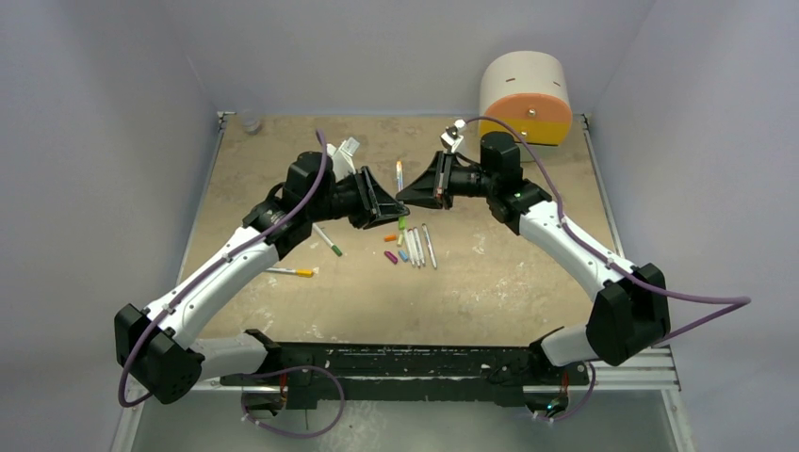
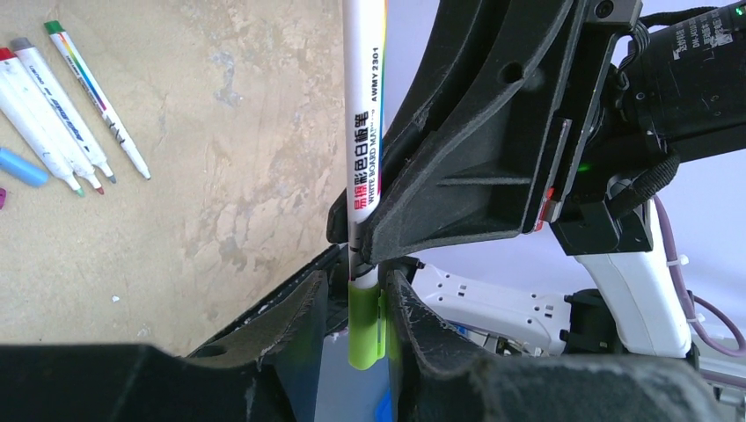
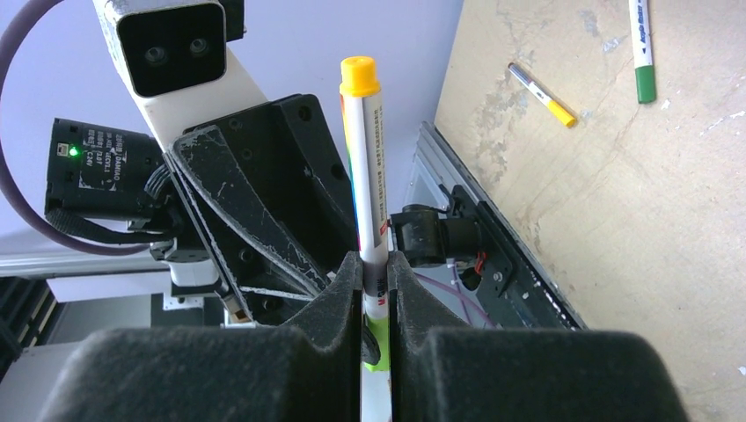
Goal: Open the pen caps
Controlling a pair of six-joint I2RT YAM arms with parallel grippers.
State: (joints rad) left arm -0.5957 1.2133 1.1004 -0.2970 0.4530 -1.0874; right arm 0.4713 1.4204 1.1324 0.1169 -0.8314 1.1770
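a: from above first. where's the work?
b: over the table (image 1: 528, 282) the two arms meet tip to tip on one held pen (image 1: 399, 177). the right gripper (image 1: 403, 195) is clamped on its white barrel. the left gripper (image 1: 398, 219) is part open around the green cap (image 1: 402, 223) at the pen's near end.
a: and the rest?
b: a row of loose pens (image 1: 419, 247) lies just on the near side of the held pen, with loose caps (image 1: 391, 257) in orange, blue and magenta beside them. a green-tipped pen (image 1: 328, 239) and a yellow-tipped pen (image 1: 290, 272) lie well apart from the held pen, to its left. the drawer unit (image 1: 526, 94) stands well off to its right, at the back.
a: left wrist?
b: the left gripper's two fingers stand open on either side of the green cap (image 2: 367, 325). right above it the right gripper's fingers pinch the barrel (image 2: 365, 114), so the two grippers almost touch. i can't tell whether the cap is seated or loose. the loose pens (image 2: 62, 123) lie left of the held pen.
a: right wrist?
b: the right gripper's fingers are closed on the barrel, with green showing low between them. the pen stands up past them to a yellow end (image 3: 359, 75). the left gripper's tips are hidden behind them.
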